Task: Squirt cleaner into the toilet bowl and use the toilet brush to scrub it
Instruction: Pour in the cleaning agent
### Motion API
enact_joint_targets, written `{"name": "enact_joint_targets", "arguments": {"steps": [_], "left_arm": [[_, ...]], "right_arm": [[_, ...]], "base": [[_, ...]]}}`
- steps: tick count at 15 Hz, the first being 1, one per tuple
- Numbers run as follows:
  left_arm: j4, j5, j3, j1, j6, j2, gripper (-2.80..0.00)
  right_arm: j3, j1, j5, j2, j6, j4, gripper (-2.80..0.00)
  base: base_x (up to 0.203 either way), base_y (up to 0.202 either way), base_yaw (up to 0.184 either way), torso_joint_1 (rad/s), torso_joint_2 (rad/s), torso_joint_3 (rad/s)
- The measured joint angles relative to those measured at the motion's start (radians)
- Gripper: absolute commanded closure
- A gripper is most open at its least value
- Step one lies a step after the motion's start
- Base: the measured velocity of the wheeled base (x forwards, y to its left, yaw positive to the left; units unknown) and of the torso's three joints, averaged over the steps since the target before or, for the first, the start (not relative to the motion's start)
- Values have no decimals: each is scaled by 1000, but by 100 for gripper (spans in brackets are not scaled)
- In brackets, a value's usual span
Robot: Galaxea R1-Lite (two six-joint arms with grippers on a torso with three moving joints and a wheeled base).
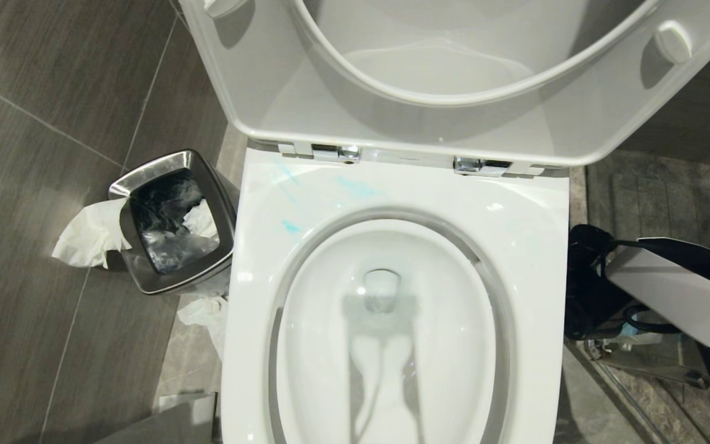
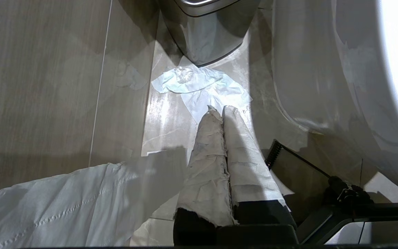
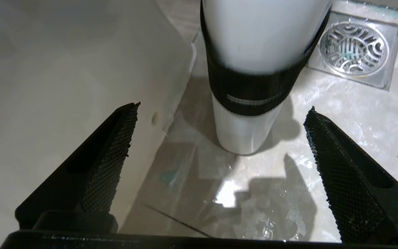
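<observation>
The toilet bowl point(image 1: 515, 246) fills the middle of the head view, seat and lid raised. Pale blue cleaner point(image 1: 355, 187) is smeared on the back left of its rim. The toilet brush is out of view. My right gripper point(image 3: 224, 107) is open low beside the bowl's right side, and its arm point(image 1: 669, 296) shows in the head view. A white cylindrical container point(image 3: 244, 135) with a black band stands on the floor in line with the gap, touching neither finger. My left gripper point(image 2: 221, 108) is shut and empty, its paper-wrapped fingers pointing at the floor left of the toilet.
A small steel bin point(image 1: 173, 222) holding tissue stands left of the toilet, with crumpled tissue point(image 1: 87, 234) hanging beside it and more tissue point(image 2: 199, 84) on the floor. A steel floor drain point(image 3: 354, 48) lies beyond the container. The toilet's white side point(image 3: 64, 86) is close to one right finger.
</observation>
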State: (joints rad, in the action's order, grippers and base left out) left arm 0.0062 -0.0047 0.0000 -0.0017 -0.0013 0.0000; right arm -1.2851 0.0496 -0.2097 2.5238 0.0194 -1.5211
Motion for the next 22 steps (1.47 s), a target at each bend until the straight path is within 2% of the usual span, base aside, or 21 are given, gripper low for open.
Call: {"name": "enact_joint_targets", "arguments": {"steps": [5,8,12,15,22], "left_arm": [[0,0,0,0,0,0,0],[0,0,0,0,0,0,0],[0,0,0,0,0,0,0],[0,0,0,0,0,0,0],[0,0,0,0,0,0,0]], "right_arm": [[-73,-1,-2,41,53,0,-280],[-169,-2,-2,76,96,0,-280],[-259,-3,-10,103,103,0,-280],[-293,-5,-52,125,104,0,-280],[-403,-22,-55,183,104,0,-280]], "base": [[0,0,0,0,0,0],[0,0,0,0,0,0],[0,0,0,0,0,0],[0,0,0,0,0,0],[0,0,0,0,0,0]]}}
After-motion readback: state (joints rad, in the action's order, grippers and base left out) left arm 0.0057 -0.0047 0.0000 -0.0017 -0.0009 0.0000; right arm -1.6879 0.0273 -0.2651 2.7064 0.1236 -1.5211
